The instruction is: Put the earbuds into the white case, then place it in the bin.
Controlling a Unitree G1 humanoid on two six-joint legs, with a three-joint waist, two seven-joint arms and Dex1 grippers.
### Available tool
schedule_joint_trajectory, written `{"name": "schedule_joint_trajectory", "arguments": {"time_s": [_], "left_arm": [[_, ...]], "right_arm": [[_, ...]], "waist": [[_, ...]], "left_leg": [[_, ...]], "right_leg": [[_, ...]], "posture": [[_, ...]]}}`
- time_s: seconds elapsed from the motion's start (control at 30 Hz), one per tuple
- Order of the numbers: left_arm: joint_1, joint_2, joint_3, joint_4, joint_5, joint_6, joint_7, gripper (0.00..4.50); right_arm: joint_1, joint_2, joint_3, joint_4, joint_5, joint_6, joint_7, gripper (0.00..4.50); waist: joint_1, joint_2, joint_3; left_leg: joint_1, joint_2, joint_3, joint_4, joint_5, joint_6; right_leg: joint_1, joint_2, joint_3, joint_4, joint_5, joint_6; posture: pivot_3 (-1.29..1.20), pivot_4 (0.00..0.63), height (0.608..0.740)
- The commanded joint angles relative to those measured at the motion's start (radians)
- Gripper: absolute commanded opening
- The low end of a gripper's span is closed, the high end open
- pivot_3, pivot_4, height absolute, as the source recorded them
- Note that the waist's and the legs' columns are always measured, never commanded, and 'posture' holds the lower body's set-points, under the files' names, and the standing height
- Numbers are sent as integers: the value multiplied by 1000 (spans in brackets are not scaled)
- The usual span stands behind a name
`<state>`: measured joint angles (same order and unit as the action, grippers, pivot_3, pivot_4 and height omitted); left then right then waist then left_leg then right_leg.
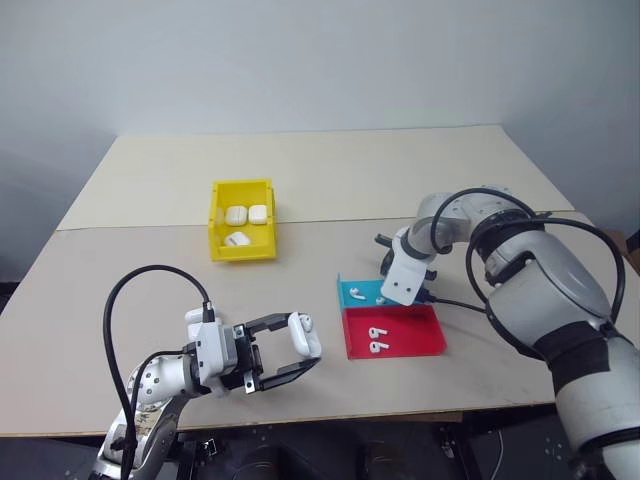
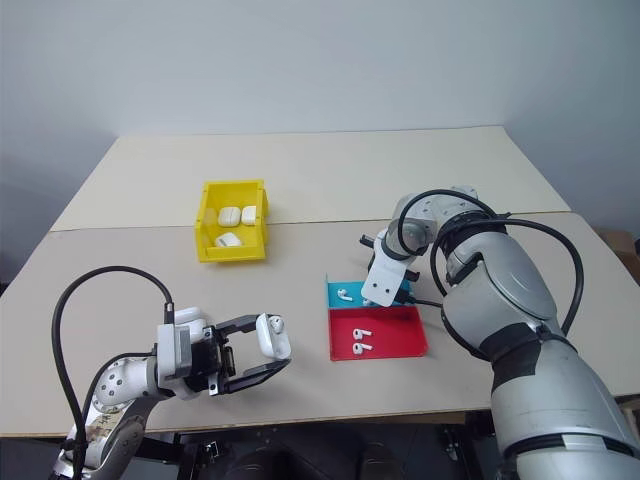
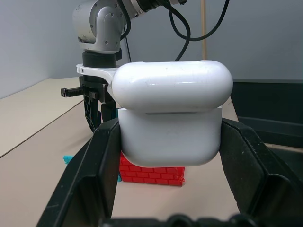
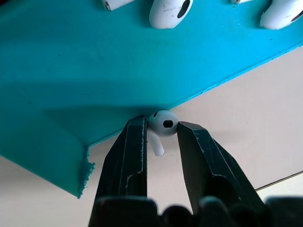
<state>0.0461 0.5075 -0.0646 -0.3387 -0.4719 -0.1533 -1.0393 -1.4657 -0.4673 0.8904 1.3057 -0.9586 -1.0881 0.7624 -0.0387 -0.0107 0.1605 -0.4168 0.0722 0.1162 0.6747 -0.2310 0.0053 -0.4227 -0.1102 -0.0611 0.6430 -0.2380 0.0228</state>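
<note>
Right claw (image 4: pixel 161 135) clamped on one earbud (image 4: pixel 162 124) at the cyan tray's (image 4: pixel 71 71) edge, a thin pinch that may slip; left claw (image 1: pixel 290 360), nearer the robot than that tray, grips the white case (image 1: pixel 305 335) on the worktop (image 1: pixel 330 180) side.

A yellow bin (image 1: pixel 241 235), cyan tray (image 1: pixel 352 292), red tray (image 1: pixel 410 338) and white earbuds (image 1: pixel 377 339) were seen.

Beige table (image 1: pixel 150 260), yellow bin (image 1: pixel 241 235), cyan tray (image 1: pixel 357 292) touching red tray (image 1: pixel 395 331)
</note>
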Motion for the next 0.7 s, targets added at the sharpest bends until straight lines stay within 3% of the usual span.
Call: {"name": "schedule_joint_trajectory", "arguments": {"time_s": [0.03, 0.47, 0.7], "left_arm": [[-6, 4, 3, -26, -1, -7, 1, 2795], [-40, -4, -4, -1, -2, -6, -6, 2795], [-53, -7, -3, 3, -4, -3, -1, 2795]], "right_arm": [[1, -3, -14, -1, 15, 7, 2, 1193], [18, -15, -82, -12, 107, 12, 88, 1193], [27, -58, -276, -31, 337, 63, 228, 1193]], "waist": [[0, 0, 0], [-1, 0, 0], [-1, 0, 0]], "left_leg": [[0, 0, 0, 0, 0, 0], [0, 0, 0, 0, 0, 0], [0, 0, 0, -1, 0, 0]], "right_leg": [[0, 0, 0, 0, 0, 0], [0, 0, 0, 0, 0, 0], [1, 0, 0, 0, 0, 0]], "posture": [[0, 150, 740], [0, 150, 740], [0, 150, 740]]}}
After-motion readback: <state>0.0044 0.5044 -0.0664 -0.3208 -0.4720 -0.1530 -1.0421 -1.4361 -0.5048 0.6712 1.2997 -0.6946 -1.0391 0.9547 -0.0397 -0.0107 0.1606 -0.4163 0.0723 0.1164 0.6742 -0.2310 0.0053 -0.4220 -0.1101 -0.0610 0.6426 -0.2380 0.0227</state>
